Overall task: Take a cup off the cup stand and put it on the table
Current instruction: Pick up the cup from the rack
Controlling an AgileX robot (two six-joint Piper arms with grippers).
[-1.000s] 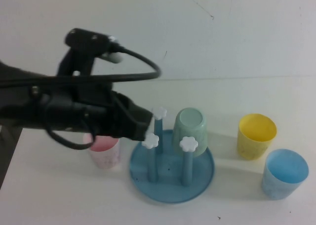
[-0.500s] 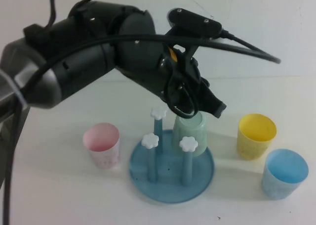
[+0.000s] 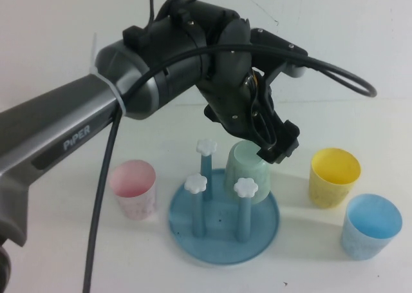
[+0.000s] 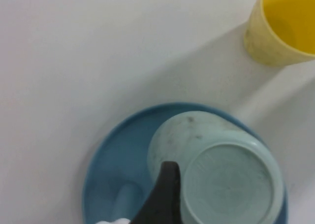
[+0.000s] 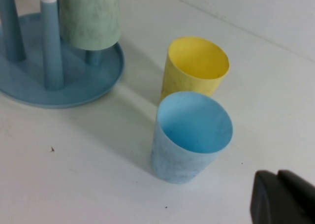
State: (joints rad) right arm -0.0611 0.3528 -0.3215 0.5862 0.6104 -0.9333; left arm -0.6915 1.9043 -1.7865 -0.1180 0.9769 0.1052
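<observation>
The pale mint-green cup (image 3: 248,170) hangs upside down on a back peg of the round blue cup stand (image 3: 222,241), on the white table (image 3: 77,254). My left gripper (image 3: 277,146) is open just above and around the cup's upturned base. In the left wrist view one dark finger (image 4: 167,194) lies beside the cup's base (image 4: 231,184); the other finger is out of frame. My right gripper (image 5: 283,199) is shut and empty, high over the table near the light blue cup; it does not show in the high view.
A pink cup (image 3: 134,189) stands upright left of the stand. A yellow cup (image 3: 333,176) and a light blue cup (image 3: 371,225) stand upright to its right. Three pegs with white flower caps (image 3: 246,188) are bare.
My left arm has swung from over the pink cup rightward across the stand, and its gripper now sits at the mint-green cup's top. The cups have not moved.
</observation>
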